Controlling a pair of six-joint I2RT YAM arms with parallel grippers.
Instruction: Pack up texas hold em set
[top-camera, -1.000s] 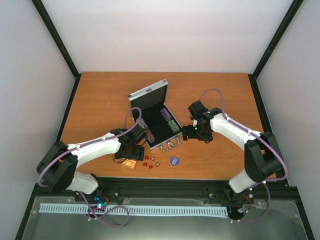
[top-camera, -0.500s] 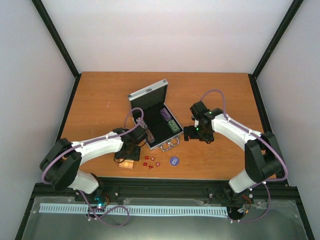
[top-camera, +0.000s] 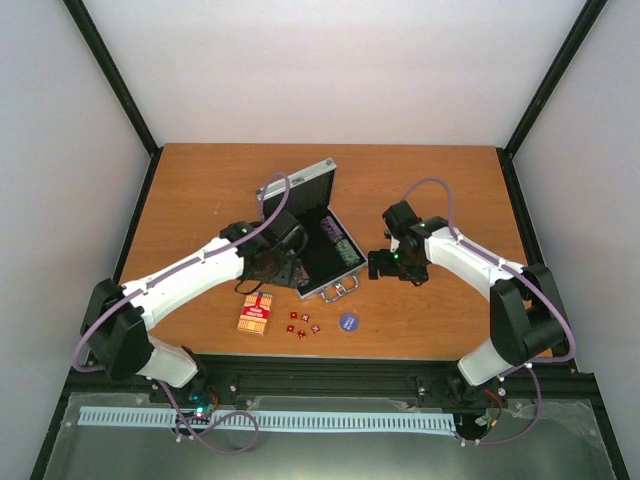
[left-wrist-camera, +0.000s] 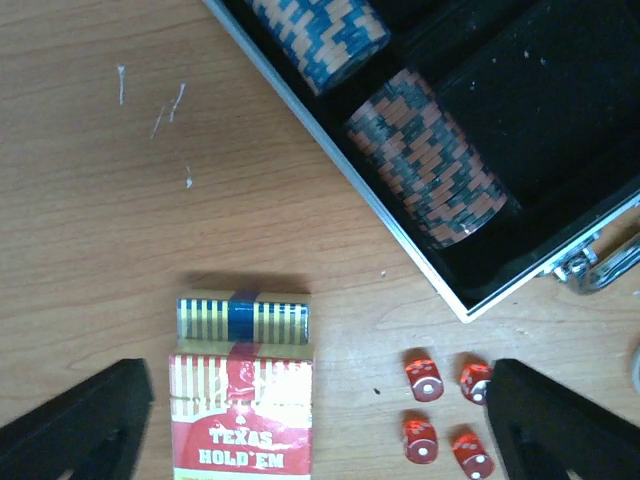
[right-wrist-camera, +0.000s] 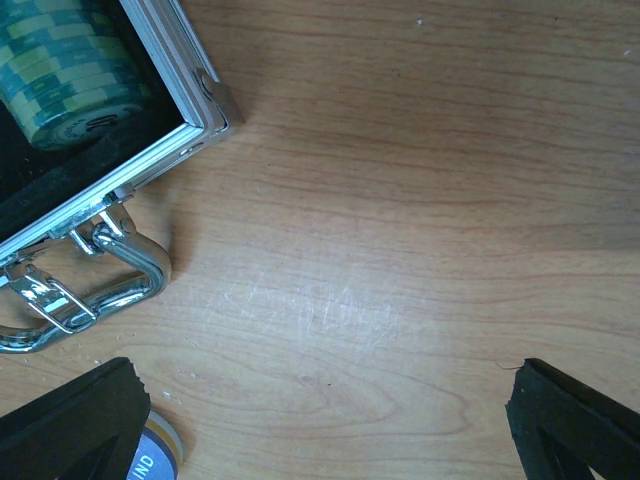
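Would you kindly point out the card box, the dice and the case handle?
card box (left-wrist-camera: 240, 410), left wrist view, red front face.
dice (left-wrist-camera: 423, 377), left wrist view, upper-left die.
case handle (right-wrist-camera: 152, 268), right wrist view, chrome loop.

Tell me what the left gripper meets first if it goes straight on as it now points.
Probably the card box, between the left gripper's open fingers; the red dice sit further right. Depth is unclear: it might land on bare table between them.

You had an orange wooden table (top-camera: 200, 190), boxed in by plain white walls (top-camera: 330, 70) with black corner posts (top-camera: 112, 75), evenly lit.
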